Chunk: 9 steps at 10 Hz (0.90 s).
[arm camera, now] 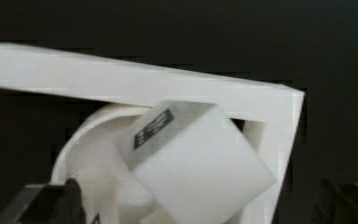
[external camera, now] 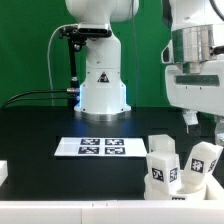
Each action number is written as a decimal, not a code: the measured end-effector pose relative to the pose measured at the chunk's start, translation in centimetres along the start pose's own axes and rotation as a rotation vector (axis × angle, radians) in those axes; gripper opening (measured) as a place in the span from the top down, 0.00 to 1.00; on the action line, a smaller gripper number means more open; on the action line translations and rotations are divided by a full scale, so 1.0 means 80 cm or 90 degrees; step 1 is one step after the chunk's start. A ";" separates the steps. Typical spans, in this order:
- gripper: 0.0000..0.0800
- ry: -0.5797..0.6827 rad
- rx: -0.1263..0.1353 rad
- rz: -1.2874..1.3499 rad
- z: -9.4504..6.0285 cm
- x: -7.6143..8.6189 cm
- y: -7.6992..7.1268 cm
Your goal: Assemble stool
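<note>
A black table (external camera: 40,130) is seen filling the lower scene in the exterior view, backed by a green screen. The white base of the robot arm (external camera: 101,70) is set at the table's far edge, with black cables running off toward the exterior view's left. The arm's wrist and the gripper (external camera: 192,122) are seen high on the exterior view's right, above the furniture parts; silver fingers with dark tips are made out below the white body there.

The marker board (external camera: 101,146) is laid flat on the table in front of the base, well apart from the parts. The stool (external camera: 178,176) is found at the near edge on the exterior view's right: the round seat disc is partly seen low down, with chunky white legs (external camera: 160,160) standing up from it, each marked with a black-and-white tag.

In the wrist view, a white angular leg (arm camera: 194,160) with a tag is shown close up, a curved white rim (arm camera: 91,150) beside it. The fingers (arm camera: 30,205) are seen spread wide at the two sides, with nothing pinched between them.
</note>
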<state>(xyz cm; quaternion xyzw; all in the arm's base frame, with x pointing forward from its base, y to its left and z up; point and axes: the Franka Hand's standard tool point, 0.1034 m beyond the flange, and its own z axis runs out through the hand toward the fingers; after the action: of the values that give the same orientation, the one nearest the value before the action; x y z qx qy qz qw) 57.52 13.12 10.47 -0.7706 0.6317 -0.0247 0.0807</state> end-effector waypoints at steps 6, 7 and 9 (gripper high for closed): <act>0.19 0.025 -0.017 -0.519 -0.006 -0.005 -0.012; 0.19 0.040 -0.009 -0.543 -0.005 -0.010 -0.010; 0.19 0.043 -0.016 -0.633 -0.005 -0.004 -0.008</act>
<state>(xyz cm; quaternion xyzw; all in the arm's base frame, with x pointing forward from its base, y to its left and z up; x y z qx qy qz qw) 58.05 13.51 11.02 -0.9782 0.1907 -0.0774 0.0290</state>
